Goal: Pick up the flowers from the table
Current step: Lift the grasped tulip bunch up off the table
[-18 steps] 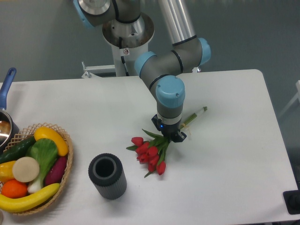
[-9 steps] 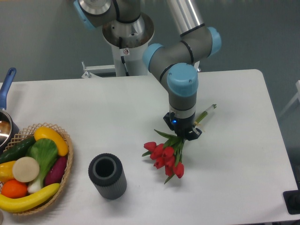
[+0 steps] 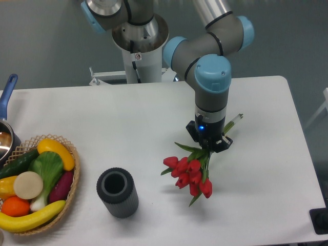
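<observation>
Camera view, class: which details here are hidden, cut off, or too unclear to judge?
- Flower stems: the middle is covered by the end effector.
- Pan: cut off by the left edge.
- Grey cylinder: the inside is too dark to see.

Single fixed cam, high front view, angled down at table (image 3: pixel 102 118)

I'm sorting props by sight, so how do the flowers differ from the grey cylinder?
The flowers are red and green, leaning, and held in the pincer; the grey cylinder is dark, plain, upright and stands free on the table. The flowers spread into loose heads; the cylinder is one hollow tube. The flowers look longer.
</observation>
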Action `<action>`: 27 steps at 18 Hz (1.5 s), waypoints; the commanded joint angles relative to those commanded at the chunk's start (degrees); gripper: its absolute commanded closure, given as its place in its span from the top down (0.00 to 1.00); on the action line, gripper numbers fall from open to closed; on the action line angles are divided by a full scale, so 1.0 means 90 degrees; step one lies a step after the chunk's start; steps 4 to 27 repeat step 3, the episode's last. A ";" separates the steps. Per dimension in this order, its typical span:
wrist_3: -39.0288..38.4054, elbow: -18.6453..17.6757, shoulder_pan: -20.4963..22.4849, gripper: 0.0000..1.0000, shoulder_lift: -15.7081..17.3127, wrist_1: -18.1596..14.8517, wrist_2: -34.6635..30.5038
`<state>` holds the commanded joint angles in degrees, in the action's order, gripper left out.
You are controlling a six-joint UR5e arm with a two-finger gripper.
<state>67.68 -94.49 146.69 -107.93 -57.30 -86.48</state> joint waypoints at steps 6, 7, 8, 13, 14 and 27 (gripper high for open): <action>-0.0010 0.0156 -0.0088 0.00 -0.0010 -0.0204 -0.0020; -0.0010 0.0156 -0.0088 0.00 -0.0010 -0.0204 -0.0020; -0.0010 0.0156 -0.0088 0.00 -0.0010 -0.0204 -0.0020; -0.0010 0.0156 -0.0088 0.00 -0.0010 -0.0204 -0.0020; -0.0010 0.0156 -0.0088 0.00 -0.0010 -0.0204 -0.0020; -0.0010 0.0156 -0.0088 0.00 -0.0010 -0.0204 -0.0020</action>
